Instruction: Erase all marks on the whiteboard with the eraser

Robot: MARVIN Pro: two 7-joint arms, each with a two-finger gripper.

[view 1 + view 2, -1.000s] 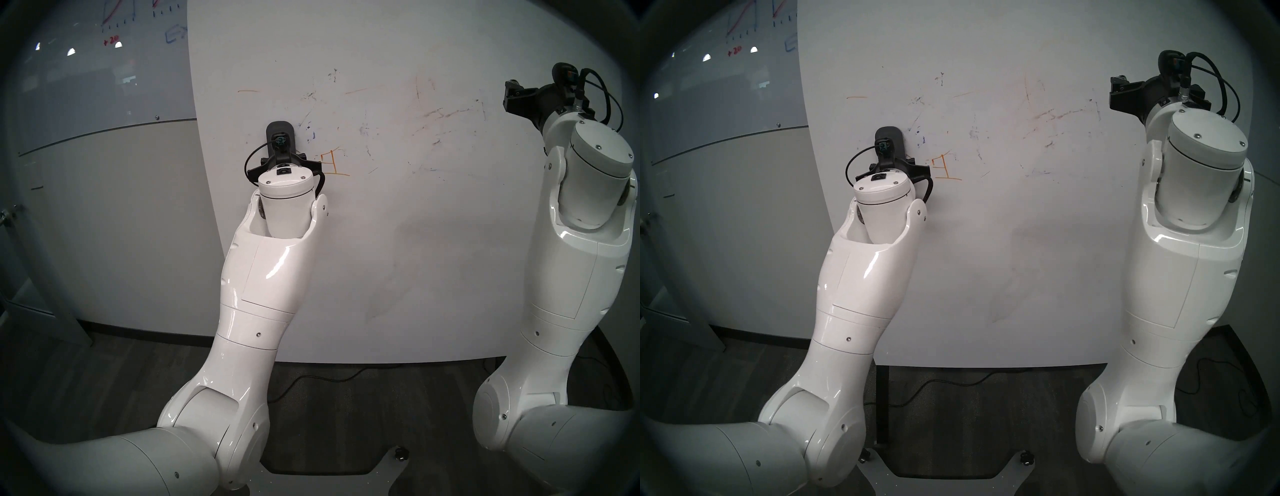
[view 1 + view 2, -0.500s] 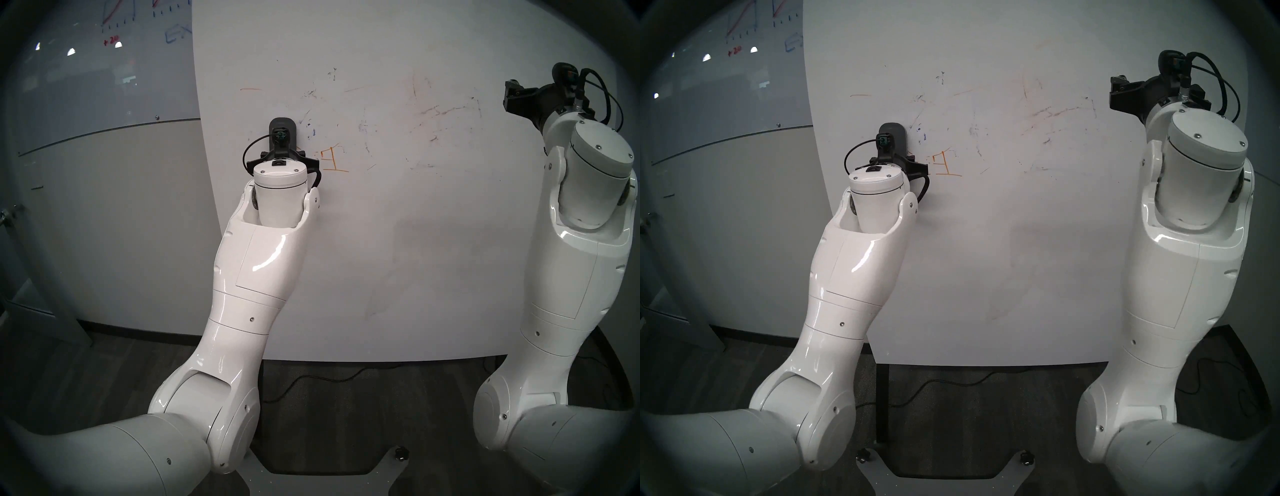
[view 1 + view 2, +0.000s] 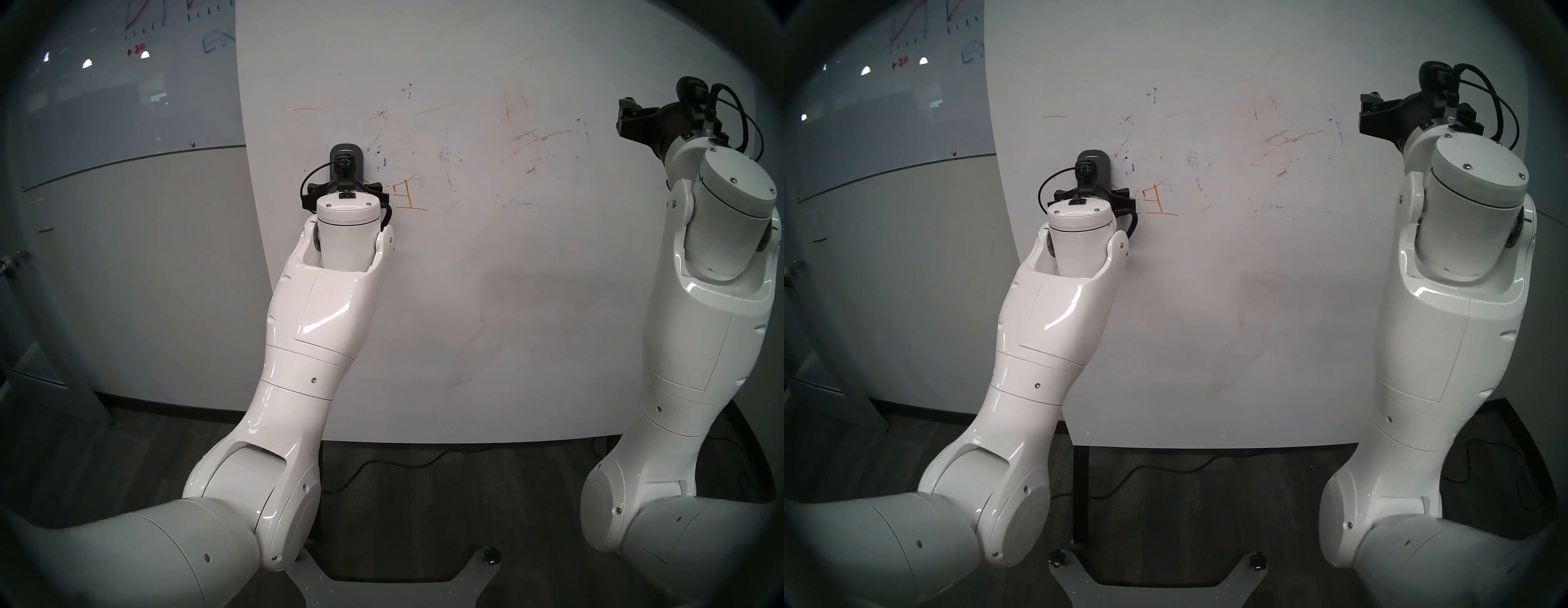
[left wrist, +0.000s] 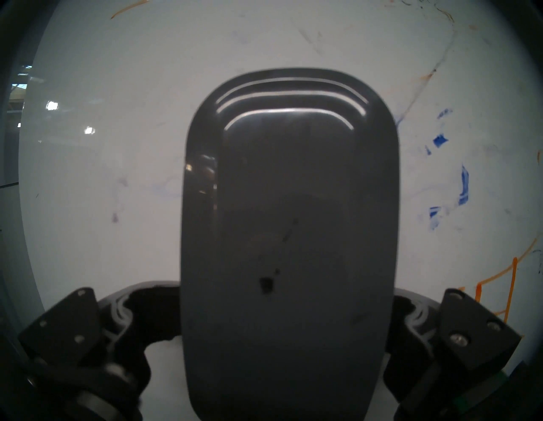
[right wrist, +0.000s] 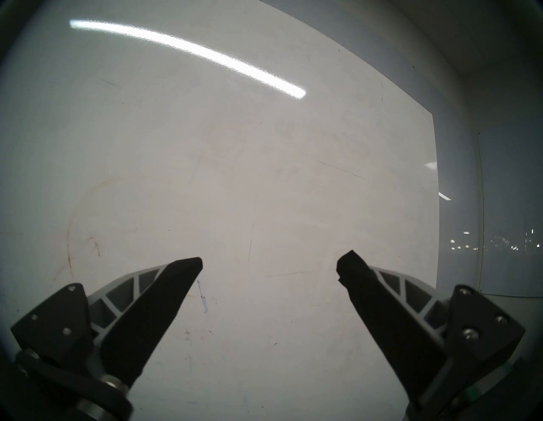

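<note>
Whiteboard (image 3: 509, 297), a wide frameless white panel, stands upright over dark flooring (image 3: 403, 488), with a grey glass board (image 3: 127, 106) bearing graph lines beyond its left edge. Left gripper (image 3: 345, 193) points level at the panel near that left edge, its fingers flanking the lower sides of the dark grey eraser (image 4: 289, 235); whether they clamp the pad or merely bracket it cannot be told. The eraser lies flat on the panel, long axis upright, rising straight above the jaws. Right gripper (image 5: 269, 264), well off toward the right edge, stands wide apart and empty, so the left arm is the nearer. Orange box drawing (image 3: 407, 197) sits just right of the eraser, blue dabs (image 4: 462, 185) beside it, faint smudged marks (image 3: 530, 170) farther right; wiping likely runs rightward.
</note>
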